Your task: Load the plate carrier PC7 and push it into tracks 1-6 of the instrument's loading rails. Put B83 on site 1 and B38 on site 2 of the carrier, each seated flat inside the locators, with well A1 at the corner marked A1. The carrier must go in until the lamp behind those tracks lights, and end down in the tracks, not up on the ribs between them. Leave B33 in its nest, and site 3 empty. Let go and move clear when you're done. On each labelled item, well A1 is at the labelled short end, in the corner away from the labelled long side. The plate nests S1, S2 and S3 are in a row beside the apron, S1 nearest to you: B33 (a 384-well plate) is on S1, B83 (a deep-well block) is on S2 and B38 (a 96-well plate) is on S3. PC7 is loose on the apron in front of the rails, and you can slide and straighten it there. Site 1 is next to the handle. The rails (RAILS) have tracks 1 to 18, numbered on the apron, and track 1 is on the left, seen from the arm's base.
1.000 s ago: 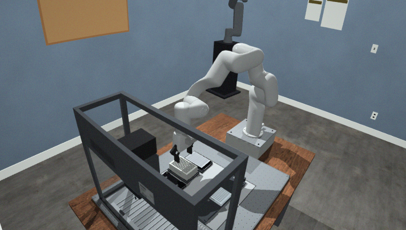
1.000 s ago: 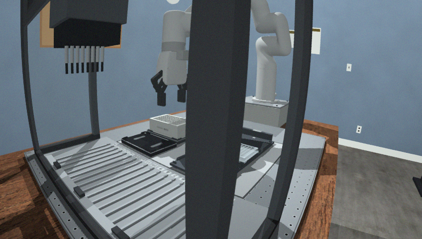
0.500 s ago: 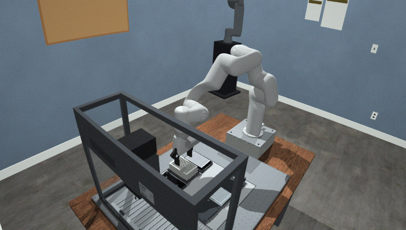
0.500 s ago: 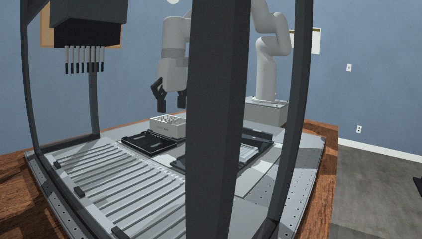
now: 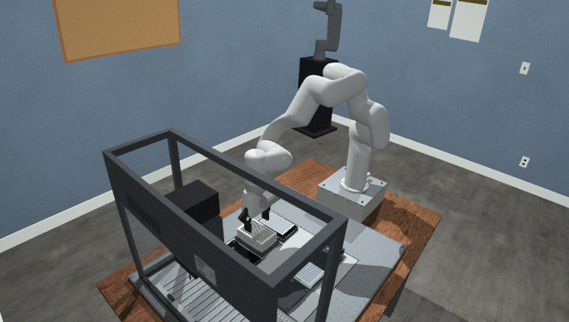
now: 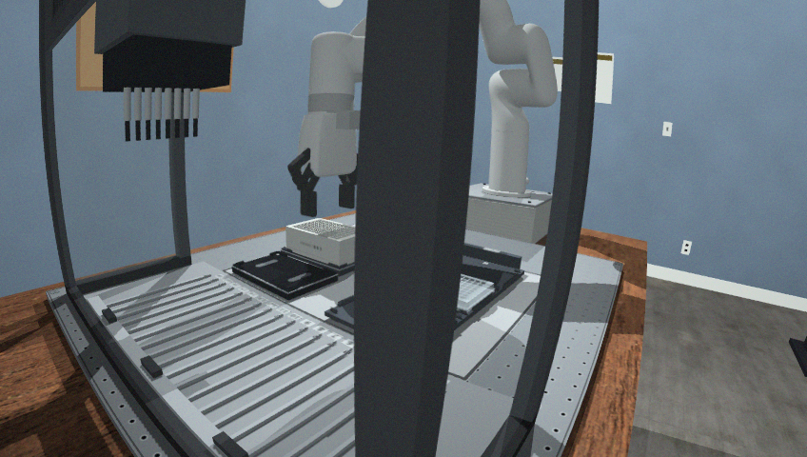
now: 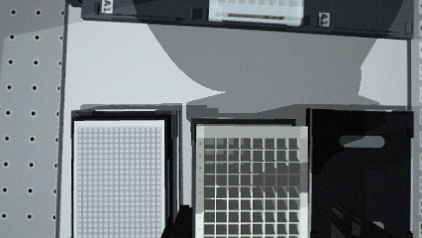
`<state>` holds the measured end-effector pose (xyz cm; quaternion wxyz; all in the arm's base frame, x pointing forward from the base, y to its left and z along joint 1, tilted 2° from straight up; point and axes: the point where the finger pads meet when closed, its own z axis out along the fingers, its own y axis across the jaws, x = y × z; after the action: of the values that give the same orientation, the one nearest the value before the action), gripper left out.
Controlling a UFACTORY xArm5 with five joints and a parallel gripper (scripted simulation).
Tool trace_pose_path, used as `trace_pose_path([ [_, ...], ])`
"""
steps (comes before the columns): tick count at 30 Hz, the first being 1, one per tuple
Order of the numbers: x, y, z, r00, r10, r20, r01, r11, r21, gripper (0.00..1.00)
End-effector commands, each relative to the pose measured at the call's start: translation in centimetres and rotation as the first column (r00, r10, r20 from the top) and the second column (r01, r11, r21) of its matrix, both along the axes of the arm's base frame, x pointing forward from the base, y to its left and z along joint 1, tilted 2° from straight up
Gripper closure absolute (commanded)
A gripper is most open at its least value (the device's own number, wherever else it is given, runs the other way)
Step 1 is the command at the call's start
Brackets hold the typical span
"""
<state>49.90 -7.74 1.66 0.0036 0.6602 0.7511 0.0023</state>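
The white 384-well plate occupies its nest. Right of it in the wrist view, the open black two-finger gripper is positioned above the cream deep-well block, seated beside the vacant black nest.

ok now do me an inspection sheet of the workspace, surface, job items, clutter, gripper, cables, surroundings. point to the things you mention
surface: perforated grey plate [image 5: 351,295] [image 6: 572,339] on a wooden table [image 5: 423,217] [image 6: 617,350]
B33: in its nest, fine-grid top up [image 5: 281,224] [image 7: 120,174]
B83: deep-well block [image 5: 257,235] [image 6: 320,246] [image 7: 252,193] in the middle nest
S3: black nest [image 6: 285,272] [image 7: 359,174], no plate on it
B38: 96-well plate [image 5: 309,274] [image 6: 474,291] [image 7: 256,11] on the carrier
PC7: dark carrier [image 6: 491,283] [image 7: 173,21] outside the rails
rails: ribbed bed [image 5: 199,297] [image 6: 237,345], no carrier in it
clutter: nothing seen
gripper [image 5: 257,221] [image 6: 326,205]: open, above B83, holding nothing
cables: nothing seen
surroundings: dark frame [image 5: 307,199] [image 6: 416,226], blue walls, second arm on a black pedestal behind
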Motion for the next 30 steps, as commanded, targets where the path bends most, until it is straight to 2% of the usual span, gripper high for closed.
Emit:
trace_pose_path([
  [1, 0.1, 0.0, -0.1, 1.0, 0.0, 0.0, 0.0, 1.0, -0.026, 0.0],
  [30, 0.1, -0.1, -1.8, 1.0, 0.0, -0.001, 0.0, 1.0, -0.026, 0.0],
])
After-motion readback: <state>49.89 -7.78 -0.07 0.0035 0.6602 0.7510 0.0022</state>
